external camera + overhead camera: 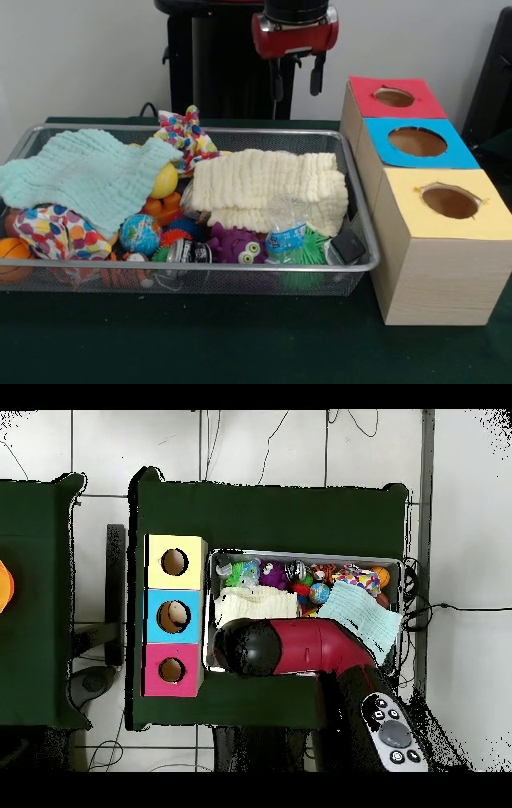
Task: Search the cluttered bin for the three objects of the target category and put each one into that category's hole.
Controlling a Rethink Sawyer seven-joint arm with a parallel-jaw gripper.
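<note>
My gripper (297, 80) hangs open and empty above the far right end of the wire bin (362, 214). Inside the bin, a mint cloth (80, 176) covers the left part and a cream cloth (268, 188) the middle right. Along the bin's near side lie a globe ball (140, 233), a purple monster toy (238, 244), a small water bottle (286, 228) and a green spiky ball (312, 250). A yellow ball (165, 182) peeks from under the mint cloth. In the overhead view the red arm (300, 646) hides the gripper and the bin's lower edge.
Three wooden boxes stand right of the bin, each with a round hole: red top (395, 97) farthest, blue top (418, 142) in the middle, yellow top (449, 202) nearest. A polka-dot cloth (188, 134) lies at the bin's back and an orange basketball (12, 256) at its left end.
</note>
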